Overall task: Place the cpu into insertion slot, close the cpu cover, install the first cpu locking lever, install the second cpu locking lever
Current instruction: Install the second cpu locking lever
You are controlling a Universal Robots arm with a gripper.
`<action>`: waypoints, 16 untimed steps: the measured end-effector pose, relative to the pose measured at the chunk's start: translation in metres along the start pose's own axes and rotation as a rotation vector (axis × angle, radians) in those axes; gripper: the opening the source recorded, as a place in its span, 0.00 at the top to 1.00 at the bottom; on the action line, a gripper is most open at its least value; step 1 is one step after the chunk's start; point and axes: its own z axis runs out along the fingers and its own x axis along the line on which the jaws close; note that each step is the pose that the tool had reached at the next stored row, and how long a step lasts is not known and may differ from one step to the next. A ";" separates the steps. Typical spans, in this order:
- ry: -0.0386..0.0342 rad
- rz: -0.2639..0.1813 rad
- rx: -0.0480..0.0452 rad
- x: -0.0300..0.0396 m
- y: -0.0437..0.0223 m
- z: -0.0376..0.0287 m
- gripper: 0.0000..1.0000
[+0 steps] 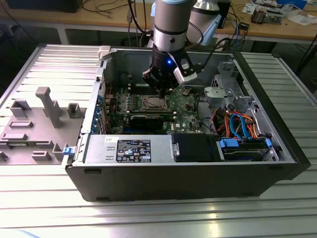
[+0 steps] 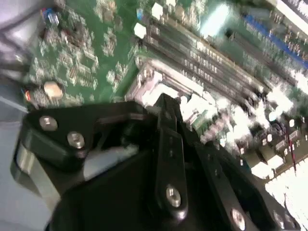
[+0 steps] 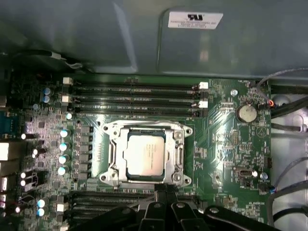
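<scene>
With the cpu (image 3: 146,156) seated in the insertion slot (image 3: 111,155) under the cpu cover (image 3: 179,156), the empty, seemingly clenched end effector (image 3: 166,192) at its 6 o'clock edge could scrape the socket if lowered off-line.

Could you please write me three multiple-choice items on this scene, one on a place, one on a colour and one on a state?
1. Where does the gripper hang in the exterior view?
A. Over the grey fixtures outside the case
B. Over the motherboard, close by the insertion slot
C. Over the drive bay with blue cables

2. What colour is the motherboard?
A. Green
B. Red
C. White

3. How does the cpu lie in the first wrist view?
A. Held in the gripper
B. On the bench outside the case
C. Seated in the insertion slot, framed by the cpu cover

Key: 1 B, the arm reaches down inside the open case; 2 A, green shows around the slot; 3 C, its silver top sits within the metal frame.
</scene>
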 end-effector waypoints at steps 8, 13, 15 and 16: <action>0.0038 0.000 -0.0123 0.0072 -0.0177 0.0071 0.89; 0.0057 0.000 -0.0126 0.0151 -0.0209 0.0106 0.89; 0.0067 0.001 -0.0127 0.0257 -0.0218 0.0134 0.89; 0.0076 0.001 -0.0138 0.0313 -0.0223 0.0149 0.89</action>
